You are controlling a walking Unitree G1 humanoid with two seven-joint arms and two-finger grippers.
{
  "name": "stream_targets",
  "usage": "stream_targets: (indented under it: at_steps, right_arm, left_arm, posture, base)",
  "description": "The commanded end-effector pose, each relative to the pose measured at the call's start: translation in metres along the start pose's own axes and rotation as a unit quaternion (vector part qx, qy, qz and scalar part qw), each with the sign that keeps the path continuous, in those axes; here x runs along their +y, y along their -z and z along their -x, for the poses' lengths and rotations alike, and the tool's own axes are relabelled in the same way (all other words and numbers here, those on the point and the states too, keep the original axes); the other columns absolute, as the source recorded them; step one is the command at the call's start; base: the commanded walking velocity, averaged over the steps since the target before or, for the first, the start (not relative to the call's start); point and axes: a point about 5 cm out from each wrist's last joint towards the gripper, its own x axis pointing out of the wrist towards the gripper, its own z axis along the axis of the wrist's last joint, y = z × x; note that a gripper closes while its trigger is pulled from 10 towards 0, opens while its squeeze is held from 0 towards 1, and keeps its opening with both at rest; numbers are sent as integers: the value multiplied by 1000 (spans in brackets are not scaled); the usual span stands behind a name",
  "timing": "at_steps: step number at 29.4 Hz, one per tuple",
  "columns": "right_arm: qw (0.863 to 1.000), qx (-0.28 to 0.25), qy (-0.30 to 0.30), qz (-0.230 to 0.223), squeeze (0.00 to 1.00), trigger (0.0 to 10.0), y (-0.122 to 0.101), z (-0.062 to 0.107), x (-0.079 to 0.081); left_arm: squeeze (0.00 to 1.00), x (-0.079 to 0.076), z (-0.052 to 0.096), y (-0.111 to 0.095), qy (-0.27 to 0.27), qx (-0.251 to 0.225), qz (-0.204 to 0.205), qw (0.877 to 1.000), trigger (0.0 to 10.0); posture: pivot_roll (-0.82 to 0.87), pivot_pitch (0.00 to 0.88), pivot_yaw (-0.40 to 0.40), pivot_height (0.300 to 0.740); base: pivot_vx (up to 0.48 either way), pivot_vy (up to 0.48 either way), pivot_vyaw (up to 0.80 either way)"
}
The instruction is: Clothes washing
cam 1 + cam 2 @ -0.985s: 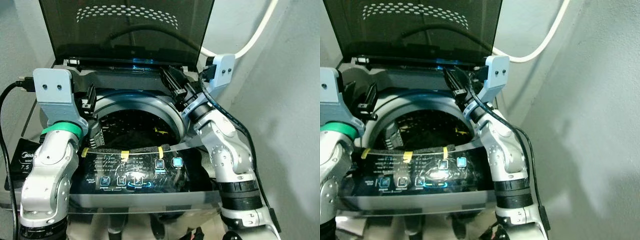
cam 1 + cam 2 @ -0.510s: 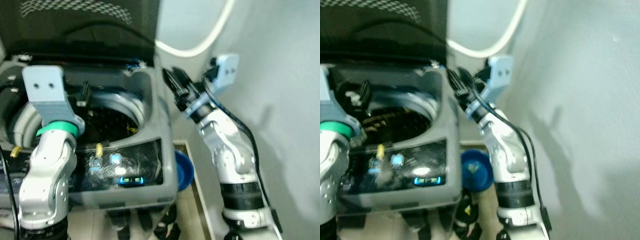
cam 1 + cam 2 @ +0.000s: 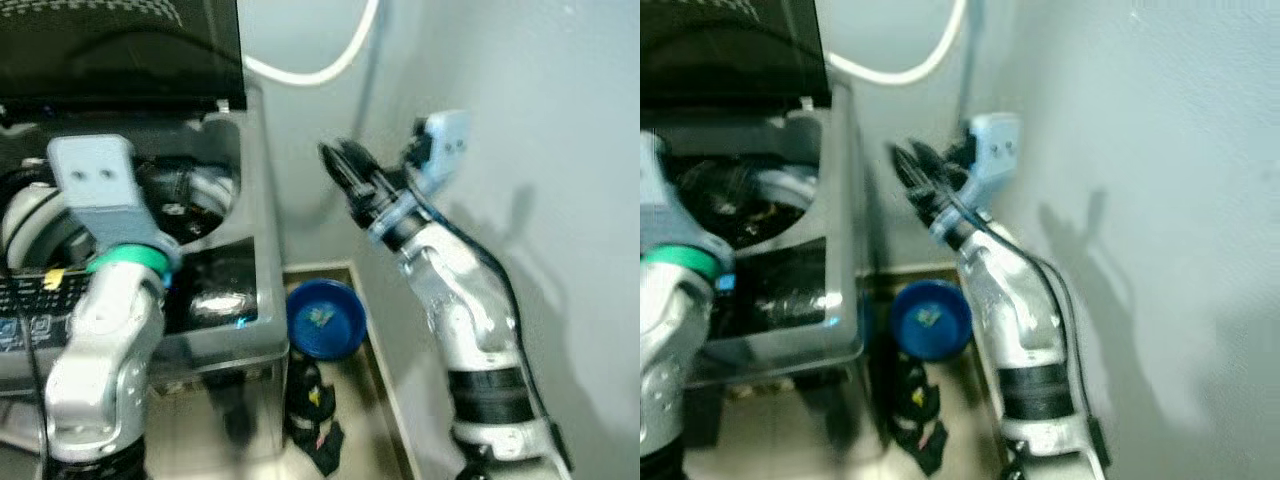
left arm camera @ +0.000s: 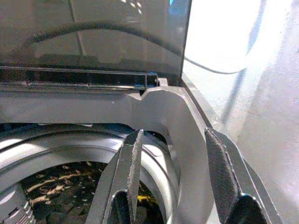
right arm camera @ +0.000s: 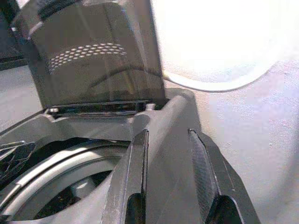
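— Washing machine [image 3: 215, 300] first: where does it stand against each hand?
— Nearest, its lit control panel [image 3: 215, 300] lies by the left forearm. Just past that, the left hand [image 4: 175, 179] hangs over the drum [image 4: 60, 186], fingers spread and grasping nothing.
— And the right hand [image 3: 345, 170]?
— Raised off the machine's right side, over the gap by the wall, fingers parted, empty. Below it a blue basin [image 3: 322, 318] and dark cloth [image 3: 315, 420] sit on the floor.
— Farther back?
— The dark lid [image 5: 98, 56] stands open; a white hose [image 3: 310, 70] curves along the wall.
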Motion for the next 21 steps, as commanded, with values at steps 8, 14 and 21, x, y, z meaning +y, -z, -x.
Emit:
stream_targets:
  at_steps: [8, 14, 21]
  right_arm:
    - [1000, 2, -23, -8, 0, 10000, 2, -5, 11]
    - [1000, 3, -24, -10, 0, 10000, 3, -5, 11]
    - [1000, -1, -11, -16, 0, 10000, 5, -4, 8]
  left_arm:
    - [0, 10, 4, 1, -22, 3, -6, 1000, 10000]
    - [0, 11, 4, 4, -25, 11, -16, 1000, 10000]
    - [0, 13, 4, 3, -27, 6, -27, 999, 10000]
  posture:
    - [151, 50, -39, 740]
    - [154, 44, -41, 740]
    - [152, 43, -46, 740]
  base:
    - [0, 0, 0]
    - [0, 0, 0]
    - [0, 0, 0]
